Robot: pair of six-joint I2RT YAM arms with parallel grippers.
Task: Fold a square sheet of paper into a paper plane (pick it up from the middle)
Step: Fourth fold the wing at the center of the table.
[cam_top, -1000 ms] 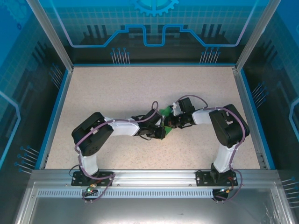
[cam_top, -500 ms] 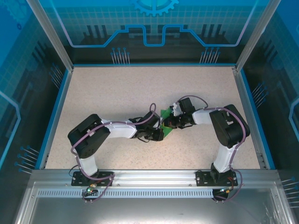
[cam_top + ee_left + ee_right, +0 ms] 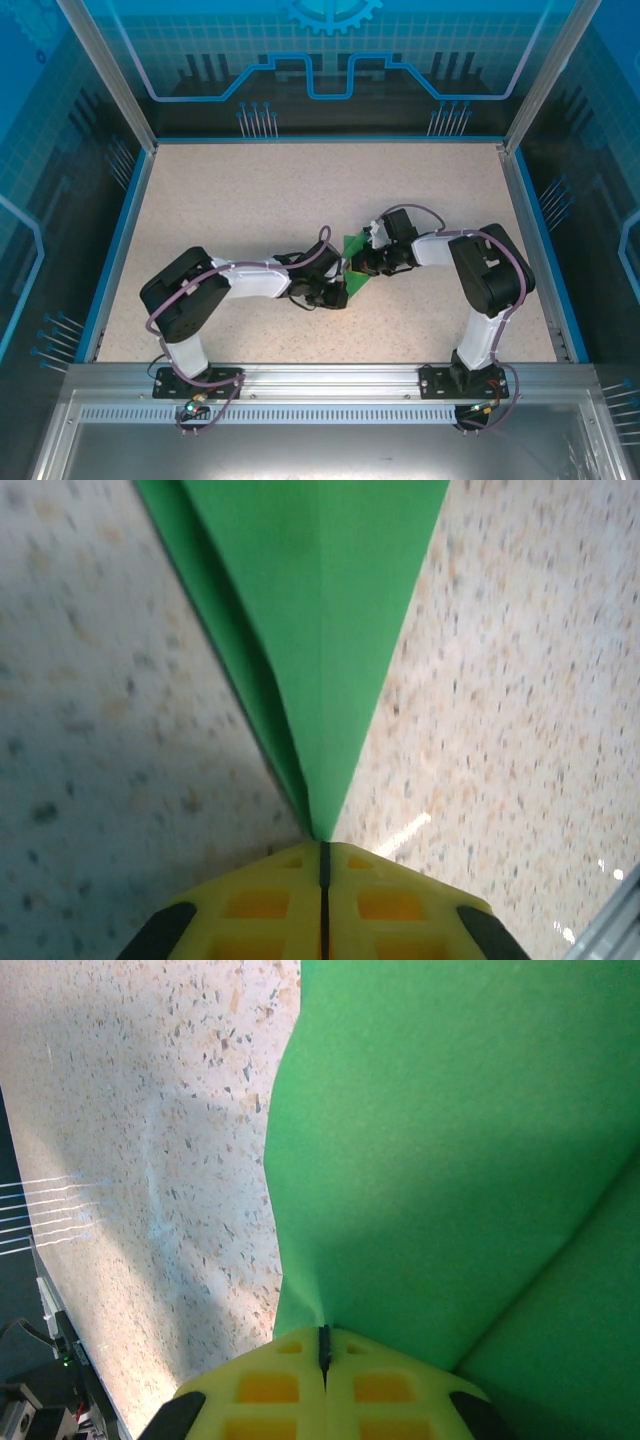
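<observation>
Pinching paper (image 3: 320, 630), left jaws hold its point, right jaws edge.

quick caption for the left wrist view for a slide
Left tool shut on the tip of the folded green paper, speckled table behind

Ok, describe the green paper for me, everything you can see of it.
The green paper is thin, plain, unmarked and already folded: in the left wrist view it narrows to a point with a centre crease and layered edges. The left pincer is shut on that tip; the right pincer is shut on another edge, where the sheet bows. It is held between the arms over the speckled table; whether it touches the surface is unclear.
</observation>
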